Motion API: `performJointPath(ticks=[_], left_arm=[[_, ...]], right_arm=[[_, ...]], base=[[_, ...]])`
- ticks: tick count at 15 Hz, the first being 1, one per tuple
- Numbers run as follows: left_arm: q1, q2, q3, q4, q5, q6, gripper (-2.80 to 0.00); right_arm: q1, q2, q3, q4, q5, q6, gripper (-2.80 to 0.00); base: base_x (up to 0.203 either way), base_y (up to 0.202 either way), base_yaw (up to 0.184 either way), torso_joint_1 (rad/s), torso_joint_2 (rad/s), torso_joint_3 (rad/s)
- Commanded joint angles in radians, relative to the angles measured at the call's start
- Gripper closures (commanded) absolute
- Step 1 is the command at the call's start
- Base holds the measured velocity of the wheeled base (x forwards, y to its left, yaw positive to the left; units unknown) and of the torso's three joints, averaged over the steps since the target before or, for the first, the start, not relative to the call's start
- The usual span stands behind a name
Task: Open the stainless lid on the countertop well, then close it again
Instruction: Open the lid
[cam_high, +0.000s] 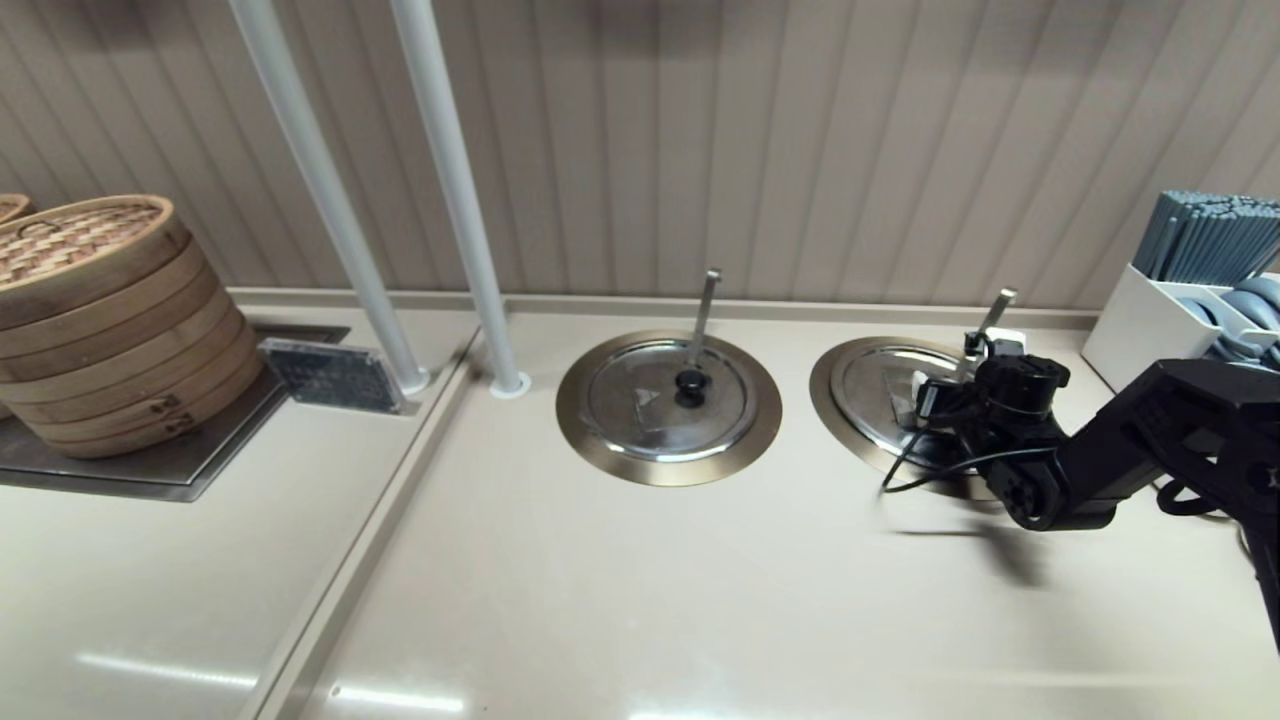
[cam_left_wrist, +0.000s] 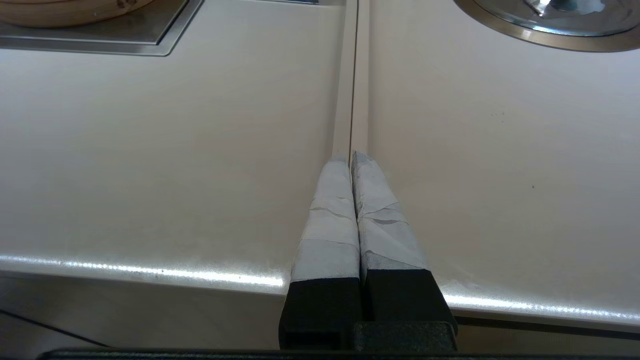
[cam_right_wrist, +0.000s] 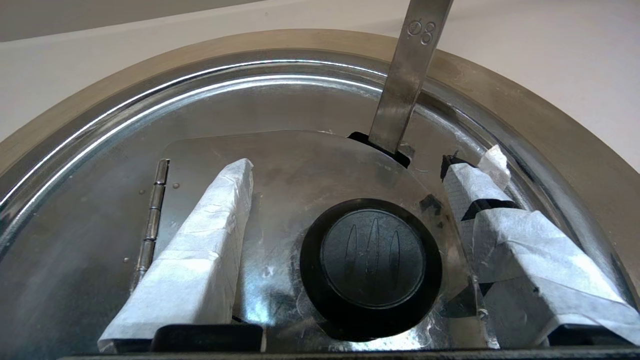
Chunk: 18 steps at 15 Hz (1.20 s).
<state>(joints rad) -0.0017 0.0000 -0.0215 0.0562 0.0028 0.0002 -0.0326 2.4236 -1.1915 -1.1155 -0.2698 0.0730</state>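
right gripper (cam_right_wrist: 350, 185): released, fingers spread either side of knob (cam_right_wrist: 371, 265), over lid (cam_high: 885, 385), right of head frame
lid: seated on well (cam_high: 835, 395)
left gripper (cam_left_wrist: 352, 162): clenched, empty, parked over counter (cam_left_wrist: 150, 150)

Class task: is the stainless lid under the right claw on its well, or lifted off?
On. The stainless lid lies flat inside the countertop well; the open right claw straddles its knob.

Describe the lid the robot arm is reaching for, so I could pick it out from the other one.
On the beige countertop, two round steel lids sit side by side in bronze-ringed wells. The stainless lid is the one nearer the white chopstick holder, under the right gripper, whose open fingers straddle its black knob. Its ladle rod leans strongly, while the other lid has a near-upright rod.
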Motion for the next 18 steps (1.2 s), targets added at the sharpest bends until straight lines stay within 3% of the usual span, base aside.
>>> performJointPath(ticks=[1, 6, 18], left_arm=[[0.0, 0.0, 0.0, 0.001, 0.0, 0.0, 0.0], [0.0, 0.0, 0.0, 0.001, 0.0, 0.001, 0.0], [0.0, 0.0, 0.0, 0.001, 0.0, 0.0, 0.0]], right_arm=[[0.002, 0.008, 0.001, -0.002, 0.001, 0.001, -2.8], [0.017, 0.0, 0.003, 0.003, 0.037, 0.013, -2.8], [0.031, -0.041, 0.005, -0.001, 0.037, 0.017, -2.8]], base=[[0.0, 0.0, 0.0, 0.0, 0.0, 0.0], [0.0, 0.0, 0.0, 0.0, 0.0, 0.0], [0.0, 0.0, 0.0, 0.0, 0.0, 0.0]])
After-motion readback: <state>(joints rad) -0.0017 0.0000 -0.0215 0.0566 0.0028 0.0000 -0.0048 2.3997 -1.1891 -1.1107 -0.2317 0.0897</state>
